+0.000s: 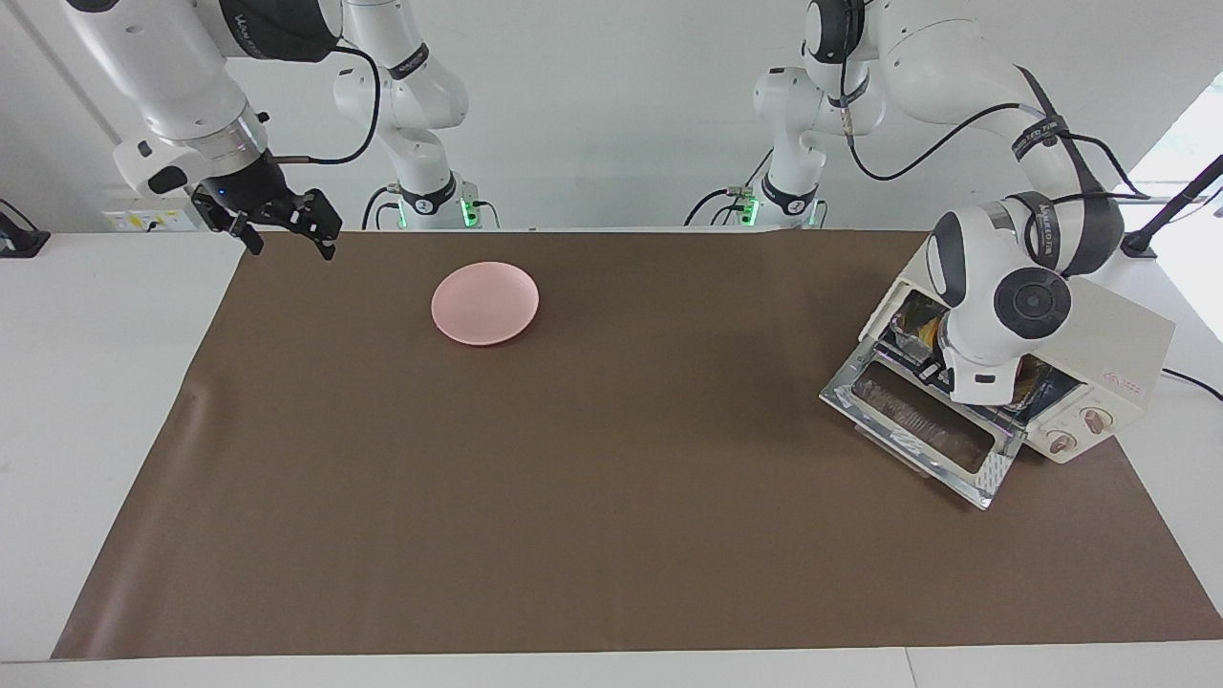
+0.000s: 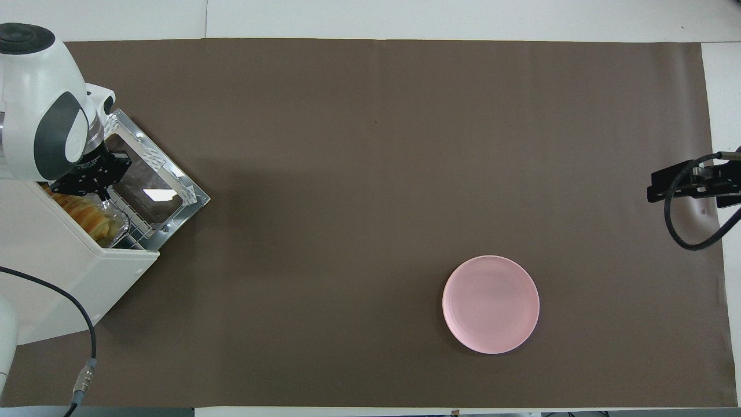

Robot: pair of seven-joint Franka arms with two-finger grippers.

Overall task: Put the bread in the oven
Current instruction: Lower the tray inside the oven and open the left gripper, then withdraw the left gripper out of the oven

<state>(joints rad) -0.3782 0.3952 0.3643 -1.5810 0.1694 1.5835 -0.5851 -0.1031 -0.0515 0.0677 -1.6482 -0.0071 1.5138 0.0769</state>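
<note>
Bread sitting inside the open oven as the left arm works at its mouth

The left gripper (image 2: 95, 184), fingers clenched on nothing visible, is hovering at the oven (image 1: 1127, 349) opening, where the bread (image 2: 87, 213) is lying in a foil tray (image 2: 118, 223) on the rack. The right gripper (image 1: 287, 229), jaws spread, is waiting over the table's edge. The likely next move: opening the left gripper to grasp the tray or the bread.

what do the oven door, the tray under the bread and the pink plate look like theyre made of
Oven door: dark glass pane in a shiny metal frame that mirrors the light. Tray under the bread: crinkled silver, probably thin foil. Pink plate: smooth with a soft sheen, plastic or glazed ceramic; the look leaves that open.
</note>
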